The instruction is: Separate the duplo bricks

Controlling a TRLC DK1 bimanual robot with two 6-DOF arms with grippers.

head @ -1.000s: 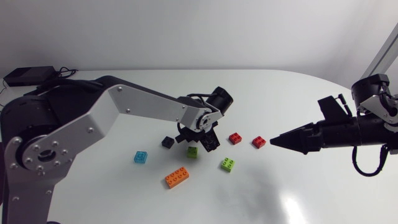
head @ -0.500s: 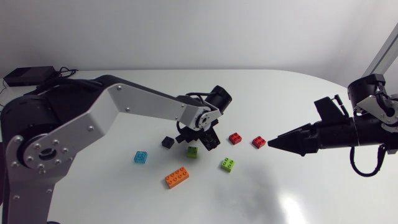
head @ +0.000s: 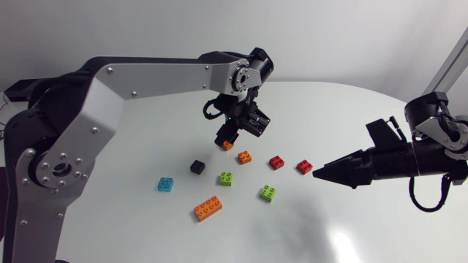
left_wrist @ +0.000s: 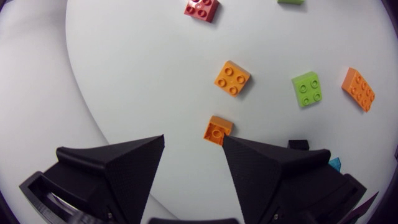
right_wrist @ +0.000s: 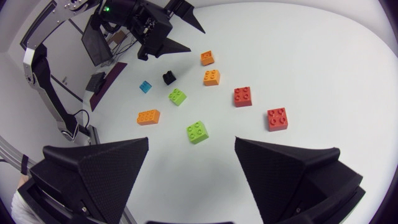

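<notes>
Left gripper hangs above the white table, its two black wedge fingers spread apart and holding nothing. Directly below the gap between the fingers, a small orange brick lies alone on the table, touching neither finger. Just beyond it sits an orange square brick, close by but not joined to it. Farther ahead is a red brick.

Off to one side of the gripper are a green brick, a long orange brick, a black brick and a light blue brick, the last two partly hidden behind a finger.

From above, the bricks form a loose scatter in the middle of the table, each standing apart from the others. A lime green brick sits toward the front, and a second red brick lies at the right end of the group.

Right gripper is over the table, pointing at that second red brick and just short of it. Its own wrist view shows its fingers wide apart and empty.
</notes>
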